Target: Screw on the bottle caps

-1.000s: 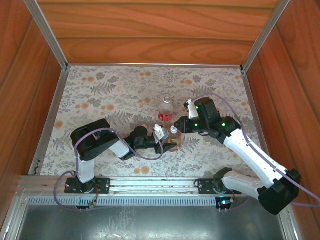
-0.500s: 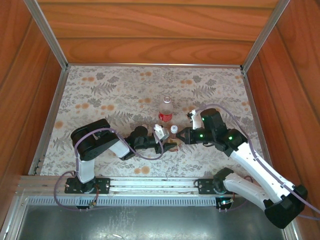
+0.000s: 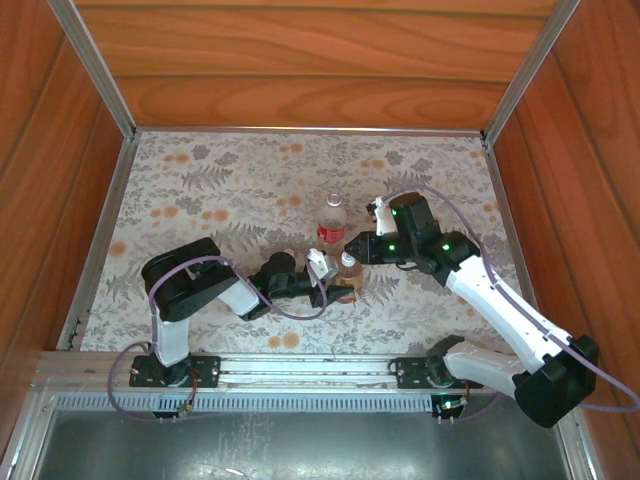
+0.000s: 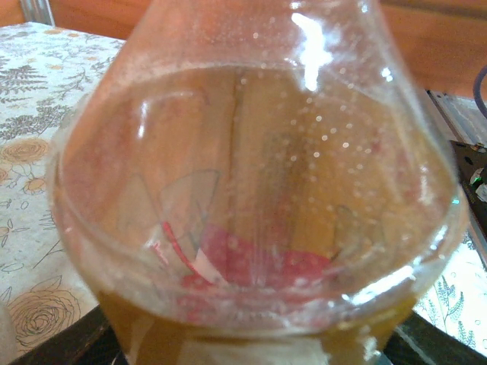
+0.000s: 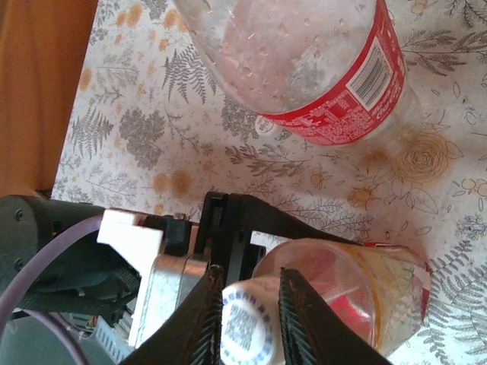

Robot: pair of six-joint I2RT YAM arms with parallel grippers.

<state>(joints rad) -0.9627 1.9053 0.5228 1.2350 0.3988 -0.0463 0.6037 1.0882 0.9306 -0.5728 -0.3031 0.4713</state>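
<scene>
A: What's nearest to us?

B: The left tool (image 3: pixel 338 291). It reaches in low over the flowered table (image 3: pixel 200 180) from about 9 o'clock, and its black fingers are clamped on the body of the amber bottle (image 3: pixel 348 273).

A: Is the bottle standing?

B: It's upright, a little right of the table's middle. I can't tell whether its base rests on the cloth. In the left wrist view its brown shoulder is pressed so close that there's hardly anything else to see.

A: And the cap?

B: A white cap (image 5: pixel 247 331) sits on that bottle's neck, with a small printed square on its top. I can't tell how far it's threaded on.

A: Where's the other arm?

B: It comes in from about 3 o'clock. The right tool (image 5: pixel 251 283) is at the neck. Its two fingers (image 5: pixel 215 304) are part open at the cap, not yet closed on it.

A: Anything beyond that?

B: The clear bottle (image 3: pixel 331 225) with the red label. It stands just behind the amber one, between 11 and 12 o'clock, near it but apart. Neither tool touches it. From above its top is too small to tell whether a cap is on it.

A: And past that?

B: Bare patterned cloth toward 12 o'clock, then the wooden back wall (image 3: pixel 320 60).
</scene>
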